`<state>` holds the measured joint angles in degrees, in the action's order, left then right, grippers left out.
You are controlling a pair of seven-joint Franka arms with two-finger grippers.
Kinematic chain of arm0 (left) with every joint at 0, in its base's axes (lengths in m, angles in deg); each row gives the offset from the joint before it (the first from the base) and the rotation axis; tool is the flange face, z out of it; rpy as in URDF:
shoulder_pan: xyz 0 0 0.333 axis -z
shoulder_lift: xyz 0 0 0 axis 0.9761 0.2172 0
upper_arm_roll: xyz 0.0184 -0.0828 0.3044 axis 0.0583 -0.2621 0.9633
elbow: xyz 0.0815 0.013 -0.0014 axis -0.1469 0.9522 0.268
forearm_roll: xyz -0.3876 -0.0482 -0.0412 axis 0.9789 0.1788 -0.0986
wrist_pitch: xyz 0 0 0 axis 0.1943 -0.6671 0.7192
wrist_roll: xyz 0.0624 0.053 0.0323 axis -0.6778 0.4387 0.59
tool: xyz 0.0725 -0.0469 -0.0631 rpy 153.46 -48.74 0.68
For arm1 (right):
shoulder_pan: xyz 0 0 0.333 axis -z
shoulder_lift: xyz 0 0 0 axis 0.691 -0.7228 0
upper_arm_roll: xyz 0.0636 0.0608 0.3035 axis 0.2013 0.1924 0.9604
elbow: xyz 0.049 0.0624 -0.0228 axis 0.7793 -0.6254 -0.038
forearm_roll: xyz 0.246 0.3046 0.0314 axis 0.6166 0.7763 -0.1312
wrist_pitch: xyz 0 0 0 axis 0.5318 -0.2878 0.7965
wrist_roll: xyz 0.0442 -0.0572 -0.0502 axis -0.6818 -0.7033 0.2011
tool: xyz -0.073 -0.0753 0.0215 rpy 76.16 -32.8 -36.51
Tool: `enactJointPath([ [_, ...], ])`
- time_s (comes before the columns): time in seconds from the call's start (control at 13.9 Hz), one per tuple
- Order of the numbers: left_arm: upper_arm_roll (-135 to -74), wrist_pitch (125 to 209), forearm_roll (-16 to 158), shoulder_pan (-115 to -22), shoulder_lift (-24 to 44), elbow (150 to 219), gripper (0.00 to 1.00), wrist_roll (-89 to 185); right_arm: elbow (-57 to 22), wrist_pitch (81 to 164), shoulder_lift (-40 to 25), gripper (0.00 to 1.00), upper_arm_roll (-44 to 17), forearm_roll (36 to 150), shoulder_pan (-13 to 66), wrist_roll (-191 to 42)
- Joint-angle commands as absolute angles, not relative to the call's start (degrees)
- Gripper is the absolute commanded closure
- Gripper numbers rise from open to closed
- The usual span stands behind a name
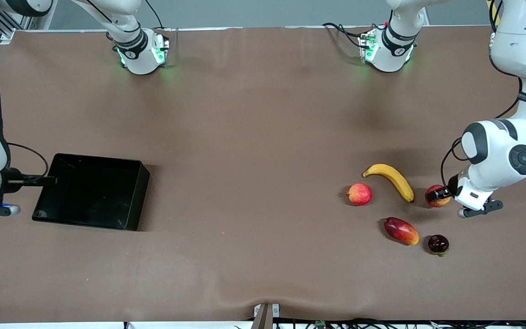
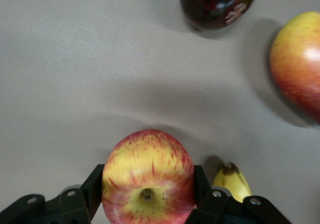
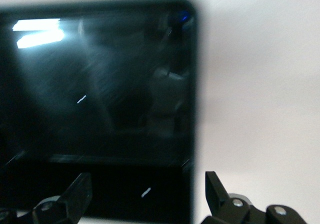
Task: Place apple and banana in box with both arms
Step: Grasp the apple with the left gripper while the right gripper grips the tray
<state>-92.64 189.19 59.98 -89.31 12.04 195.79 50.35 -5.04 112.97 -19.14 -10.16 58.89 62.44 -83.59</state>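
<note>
The left gripper (image 1: 441,195) is low at the left arm's end of the table, its jaws clenched on the apple (image 1: 436,195), which sits on the brown table (image 1: 254,137); in the left wrist view the two black fingers (image 2: 93,188) press against either flank of the apple (image 2: 148,182), stem dimple facing the camera. The banana (image 1: 391,180) lies just beside the grasped apple, its dark tip (image 2: 231,170) close to one finger, the rest curving away toward the right arm's end of the table. Well outside the jaws lie a pinkish-orange round fruit (image 1: 359,193), a red-yellow mango (image 1: 401,230) and a dark glossy fruit (image 1: 438,244), the last two nearer the front camera than the gripper. The right gripper (image 1: 39,181) is at the right arm's end of the table, at the wall of the black box (image 1: 90,219); its jaws stand apart, straddling the box's wall near a corner (image 3: 187,134), one finger (image 3: 79,191) over the box's inside and the other (image 3: 215,189) outside it, over the table. Whether they touch the wall cannot be told.
</note>
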Motion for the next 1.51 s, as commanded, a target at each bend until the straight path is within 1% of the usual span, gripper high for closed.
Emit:
enactJointPath([
  [0.0, -93.7, 183.1, 59.5, -89.4, 6.1, 196.1, 1.00, 50.5, -3.3, 119.0, -23.5, 0.00, -9.3, 56.8, 65.7, -86.0],
  [0.14, -94.8, 178.2, 59.5, -89.4, 3.6, 194.8, 1.00, 51.0, -3.5, 119.7, -25.7, 0.00, -9.3, 57.1, 65.7, -86.1],
  [0.22, -95.8, 176.2, 59.6, -89.4, 2.3, 193.9, 1.00, 51.1, -4.2, 119.3, -25.7, 0.44, -9.3, 57.1, 65.6, -86.2],
  [0.29, -96.2, 173.3, 59.6, -89.3, 1.1, 192.8, 1.00, 51.2, -4.7, 119.0, -25.7, 0.99, -9.3, 57.1, 65.2, -86.0],
  [0.36, -97.2, 170.1, 59.6, -89.4, 0.2, 191.0, 1.00, 51.4, -4.7, 119.0, -25.7, 1.00, -9.3, 57.1, 64.9, -86.2],
  [0.58, -99.2, 160.3, 60.1, -89.3, 0.0, 183.4, 1.00, 51.6, -4.6, 119.0, -25.4, 1.00, -9.1, 56.9, 64.5, -86.4],
  [0.72, -100.7, 157.9, 60.0, -89.4, -0.1, 181.3, 1.00, 53.5, -4.1, 116.4, -24.1, 1.00, -8.7, 56.7, 62.6, -86.3],
  [0.86, -102.1, 157.7, 59.9, -89.4, -0.6, 181.1, 1.00, 54.6, -3.8, 109.8, -20.6, 1.00, -8.7, 57.1, 58.0, -85.9],
  [0.94, -102.4, 157.7, 59.8, -89.3, -0.6, 180.9, 1.00, 55.3, -3.6, 108.5, -18.9, 1.00, -8.6, 57.3, 55.4, -85.5],
  [1.08, -104.3, 157.5, 60.0, -89.3, -0.6, 179.8, 1.00, 56.8, -3.6, 108.2, -17.8, 1.00, -8.4, 58.7, 49.0, -84.8],
  [1.37, -108.7, 157.6, 59.6, -89.3, -0.5, 178.7, 1.00, 64.1, -3.9, 108.8, -18.3, 1.00, -8.5, 69.5, 36.2, -78.2],
  [1.44, -110.0, 157.5, 59.7, -89.2, -0.5, 178.3, 1.00, 66.0, -4.2, 109.5, -18.4, 1.00, -8.6, 70.8, 32.9, -76.7],
])
